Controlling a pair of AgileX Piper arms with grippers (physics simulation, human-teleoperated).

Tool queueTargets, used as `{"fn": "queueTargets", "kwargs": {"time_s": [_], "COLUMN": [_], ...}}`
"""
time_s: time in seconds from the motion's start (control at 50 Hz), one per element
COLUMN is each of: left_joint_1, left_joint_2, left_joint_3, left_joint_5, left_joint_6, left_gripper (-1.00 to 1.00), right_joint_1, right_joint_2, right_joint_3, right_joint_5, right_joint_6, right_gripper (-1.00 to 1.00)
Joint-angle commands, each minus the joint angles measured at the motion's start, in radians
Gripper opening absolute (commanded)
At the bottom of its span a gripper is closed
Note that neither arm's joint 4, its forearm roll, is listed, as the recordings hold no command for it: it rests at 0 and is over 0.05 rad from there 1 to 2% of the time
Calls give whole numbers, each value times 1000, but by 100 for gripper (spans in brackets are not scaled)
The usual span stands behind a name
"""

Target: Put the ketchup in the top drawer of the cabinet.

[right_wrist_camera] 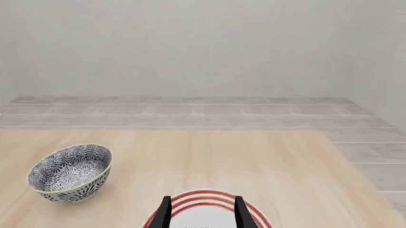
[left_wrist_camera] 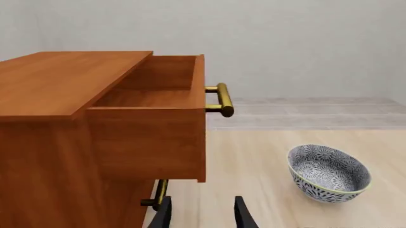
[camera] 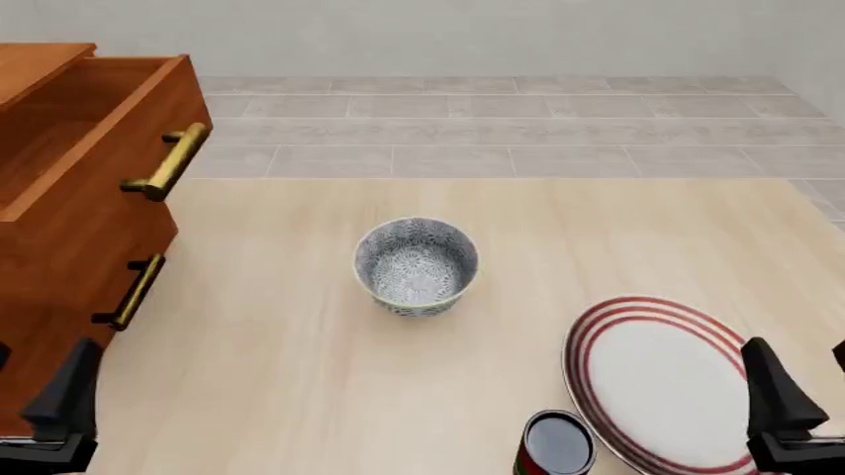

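Observation:
The ketchup stands upright at the table's near edge, its dark round top showing, just left of the plate. At the left is the cabinet, with its top drawer pulled out and its inside showing bare wood. From the left wrist view the top drawer juts out of the cabinet. My left gripper is open and empty, low beside the cabinet's front. Also open and empty, my right gripper hovers over the plate's right side, to the right of the ketchup.
A blue-patterned bowl sits mid-table and shows in both wrist views as bowl and bowl. A red-rimmed white plate lies at the near right. The lower drawer's brass handle sticks out below the open drawer.

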Motion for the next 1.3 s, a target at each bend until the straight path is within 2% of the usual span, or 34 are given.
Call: {"fn": "queueTargets", "kwargs": {"time_s": [0.02,0.12,0.16,0.18,0.2,0.24,0.26,0.28,0.32,0.4,0.44,0.52,0.56,0.62,0.64,0.7,0.76,0.82,0.86,0.92,0.96,1.0,1.04,1.06,1.1,1.12,1.16,1.18,1.24,1.3], "left_joint_1": [-7,-41,-103,-115,-115,-135,-140,-140,-170,-222,-283,-351,-365,-435,-448,-519,-582,-643,-654,-706,-726,-763,-773,-783,-812,-840,-867,-888,-936,-958], "left_joint_2": [11,25,114,106,105,41,24,22,1,1,-2,0,106,165,195,295,383,485,511,610,671,757,784,818,879,920,930,990,1105,1150], "left_joint_3": [-1,-11,-27,-29,-29,-91,-105,-105,-132,-205,-225,-225,-197,-178,-176,-189,-184,-200,-203,-210,-207,-189,-189,-164,-174,-197,-204,-219,-232,-235], "left_joint_5": [-5,9,-7,4,5,113,139,141,175,253,247,261,202,134,112,52,-16,-71,-86,-156,-208,-300,-323,-398,-427,-428,-446,-466,-526,-556], "left_joint_6": [19,42,44,95,95,59,75,75,121,78,162,171,145,206,195,181,213,204,200,198,204,240,238,319,300,249,239,212,199,189], "left_gripper": [100,100,100,100,100,100,100,100,100,100,100,100,100,100,100,100,100,100,100,100,100,100,100,100,100,100,100,100,100,100], "right_joint_1": [17,24,25,28,28,29,28,28,30,25,25,29,32,38,38,37,36,32,32,29,23,16,14,11,12,10,4,1,-6,0], "right_joint_2": [48,50,52,50,50,57,60,60,68,92,91,98,99,87,87,86,78,67,65,37,29,3,-5,-6,-7,-7,-7,-8,-8,-8], "right_joint_3": [0,0,0,0,0,-1,-2,-2,0,0,0,0,0,0,0,0,-2,-5,-6,-21,-38,-73,-82,-112,-126,-138,-150,-154,-155,-149], "right_joint_5": [-30,-28,-27,-24,-24,-26,-27,-27,-35,-54,-53,-58,-59,-52,-52,-50,-41,-32,-30,1,21,62,74,93,104,110,125,128,130,124], "right_joint_6": [-17,-16,-17,-14,-14,-14,-12,-12,-12,-6,-5,3,0,-5,-5,-6,-9,-4,-4,33,29,51,50,47,46,63,45,31,56,84], "right_gripper": [100,100,100,100,100,100,100,100,100,100,100,100,100,100,100,100,100,100,100,100,100,100,100,100,100,100,100,100,100,100]}}
